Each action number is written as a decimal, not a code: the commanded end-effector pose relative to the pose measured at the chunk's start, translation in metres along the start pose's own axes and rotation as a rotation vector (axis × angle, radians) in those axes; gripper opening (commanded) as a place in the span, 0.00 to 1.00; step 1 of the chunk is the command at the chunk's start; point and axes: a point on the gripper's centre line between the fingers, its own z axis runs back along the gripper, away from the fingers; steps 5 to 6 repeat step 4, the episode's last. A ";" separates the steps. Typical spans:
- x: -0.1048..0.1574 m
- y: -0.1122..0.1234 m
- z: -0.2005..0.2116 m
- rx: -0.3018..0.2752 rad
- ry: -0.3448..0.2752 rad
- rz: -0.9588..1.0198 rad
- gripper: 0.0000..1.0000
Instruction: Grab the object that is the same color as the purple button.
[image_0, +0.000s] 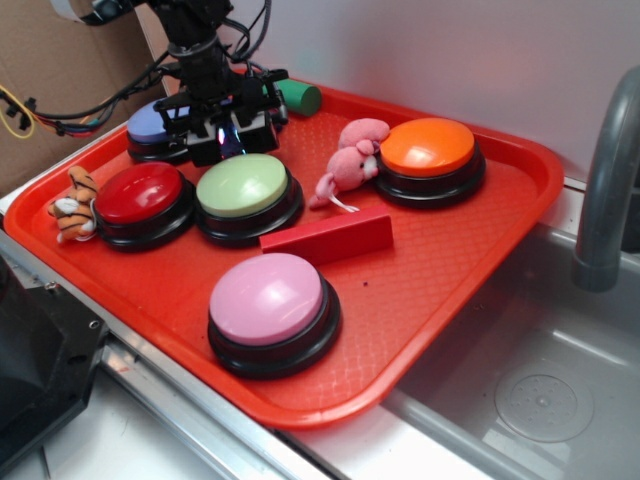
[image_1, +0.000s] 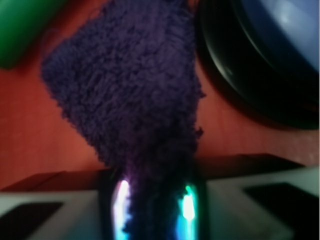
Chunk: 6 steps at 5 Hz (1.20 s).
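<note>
A fuzzy dark indigo-purple cloth piece (image_1: 130, 90), roughly triangular, lies on the red tray (image_1: 30, 145). Its lower tip sits between my two fingers (image_1: 120, 210), which press on it from both sides. In the exterior view my gripper (image_0: 222, 138) is low over the tray's back left, between the purple button (image_0: 148, 125) and the green cylinder (image_0: 298, 97); the cloth is hidden under it there. The purple button's black base and lavender top also show in the wrist view (image_1: 280, 30) at upper right.
On the tray (image_0: 440, 260) stand a red button (image_0: 142, 195), green button (image_0: 245, 188), pink button (image_0: 268, 298) and orange button (image_0: 430, 150). A pink plush (image_0: 348, 160), a red block (image_0: 328, 238) and a tiger toy (image_0: 72, 205) lie there too. A sink (image_0: 540, 400) and faucet (image_0: 605, 180) are at right.
</note>
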 end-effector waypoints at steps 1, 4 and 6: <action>0.008 -0.041 0.099 -0.043 -0.029 -0.337 0.00; -0.040 -0.036 0.154 -0.246 0.043 -0.469 0.00; -0.040 -0.036 0.154 -0.246 0.043 -0.469 0.00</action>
